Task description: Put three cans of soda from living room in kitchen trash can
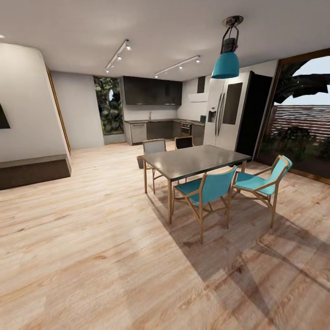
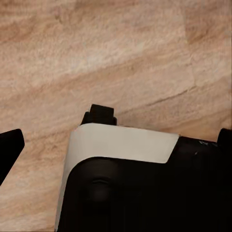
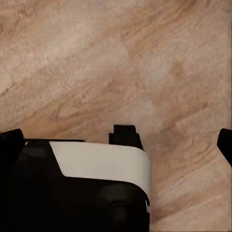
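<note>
- While my head camera looks across the light wood floor [image 1: 91, 256], the kitchen [image 1: 156, 110] sits at the far end of the room, with dark cabinets [image 1: 151, 90], a steel fridge [image 1: 225, 112] and a white hood [image 1: 198, 97].
- Between me and the kitchen stands a dining desk [image 1: 195, 160] with a dark top, two teal chairs [image 1: 208, 190] on its near side and two more chairs on its far side.
- Just beyond the desk's far left corner, a small dark bin-like shape [image 1: 140, 161] stands on the floor; I cannot tell whether it is the tash can.
- A teal pendant lamp [image 1: 226, 64] hangs above the desk.
- My left wrist camera shows my left gripper [image 2: 116, 133] over bare floorboards, dark fingers [image 2: 10, 147] at the picture's edges, apparently spread, with nothing between them.
- My right gripper [image 3: 116, 140] looks the same: fingers [image 3: 225, 145] apart over the wood floor, holding nothing.
</note>
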{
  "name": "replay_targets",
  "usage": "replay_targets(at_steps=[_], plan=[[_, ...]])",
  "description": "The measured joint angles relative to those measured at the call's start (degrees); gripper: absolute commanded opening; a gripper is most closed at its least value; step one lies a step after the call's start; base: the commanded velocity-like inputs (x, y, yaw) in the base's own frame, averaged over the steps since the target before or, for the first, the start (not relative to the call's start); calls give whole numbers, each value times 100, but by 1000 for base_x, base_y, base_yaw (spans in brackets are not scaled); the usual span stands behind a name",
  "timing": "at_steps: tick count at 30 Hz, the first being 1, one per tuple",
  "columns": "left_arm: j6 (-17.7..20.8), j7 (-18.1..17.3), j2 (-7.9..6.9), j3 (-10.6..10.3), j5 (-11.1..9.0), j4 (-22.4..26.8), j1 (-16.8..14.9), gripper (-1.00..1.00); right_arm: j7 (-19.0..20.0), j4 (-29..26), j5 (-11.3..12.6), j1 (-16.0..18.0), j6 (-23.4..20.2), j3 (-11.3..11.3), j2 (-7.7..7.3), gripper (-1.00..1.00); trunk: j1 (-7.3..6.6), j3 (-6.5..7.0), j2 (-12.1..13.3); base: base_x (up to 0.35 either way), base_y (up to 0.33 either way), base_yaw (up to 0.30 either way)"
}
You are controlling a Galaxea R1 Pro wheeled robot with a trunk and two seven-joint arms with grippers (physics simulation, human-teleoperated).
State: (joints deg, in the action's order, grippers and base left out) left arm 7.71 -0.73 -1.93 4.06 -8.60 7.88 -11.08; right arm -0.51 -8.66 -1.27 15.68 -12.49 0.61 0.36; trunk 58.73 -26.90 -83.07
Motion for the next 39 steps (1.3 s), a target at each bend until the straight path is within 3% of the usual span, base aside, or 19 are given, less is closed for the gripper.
replay_targets(at_steps=[1, 3, 7, 10, 12, 15, 16, 17, 19, 20, 23, 25, 29, 34, 39], plan=[[62, -3, 2, 14, -48, 12, -108, 100, 1, -16, -1, 137, -110, -1, 7, 100, 0, -1, 0, 0, 0, 0], [367, -7, 34, 126, -428, 39, -793, 100, 1, -73, -2, 800, -381, 0, 43, 100, 0, 0, 0, 0, 0, 0], [913, 0, 74, 205, -926, 73, -1682, 100, 2, -166, -63, 1516, -590, 13, 149, 100, 0, 0, 0, 0, 0, 0], [1157, 65, 162, 252, -1088, 509, -2211, 100, 24, -723, -604, 2003, -788, 15, 256, 100, 0, 0, 0, 94, 50, 0], [1211, 80, 197, 266, -1111, 776, -2307, 100, 36, -1227, -767, 2091, -1020, 26, 305, 100, 0, -1, -1, 247, 105, 0], [1232, 87, 304, 264, -1116, 1081, -2338, 100, 73, -1896, -839, 2071, -1314, 152, 358, 100, 0, -2, -1, 296, 133, 0], [1237, 89, 386, 267, -1124, 1333, -2299, 100, 330, -2375, -851, 1898, -1404, 538, 357, 100, 0, -2, -1, 313, 171, 0], [1239, 90, 399, 268, -1121, 1418, -2273, 100, 428, -2519, -860, 1826, -1422, 654, 356, 100, 0, -3, -1, 316, 184, 0], [1242, 87, 413, 278, -1122, 1921, -1999, 100, 685, -3117, -865, 1552, -1467, 945, 347, 100, 0, -3, -1, 320, 196, 0], [1301, 85, 401, 299, -1177, 2597, -1635, 100, 773, -3501, -867, 1342, -1484, 1049, 342, 100, 0, -3, -1, 321, 201, 0], [1548, 98, 387, 428, -1451, 3487, -1157, 100, 843, -3941, -863, 1152, -1610, 1117, 354, 100, 0, -3, -1, 321, 205, 0], [1645, 122, 377, 480, -1561, 3727, -1014, 100, 860, -4162, -853, 1098, -1936, 1127, 358, 100, 0, -3, -1, 315, 218, 0], [1693, 145, 374, 510, -1620, 3621, -935, 100, 871, -4576, -837, 996, -2251, 1142, 366, 100, 0, -3, 0, 305, 234, 7], [1705, 150, 405, 499, -1635, 3547, -927, 100, 779, -4590, -861, 957, -2318, 1121, 394, 100, 0, -3, 0, 300, 242, 206], [2442, 135, 432, 545, -1693, 3487, -1381, 100, 353, -4326, -821, 982, -2333, 1121, 404, 100, 0, -2, 0, 296, 241, 290]])
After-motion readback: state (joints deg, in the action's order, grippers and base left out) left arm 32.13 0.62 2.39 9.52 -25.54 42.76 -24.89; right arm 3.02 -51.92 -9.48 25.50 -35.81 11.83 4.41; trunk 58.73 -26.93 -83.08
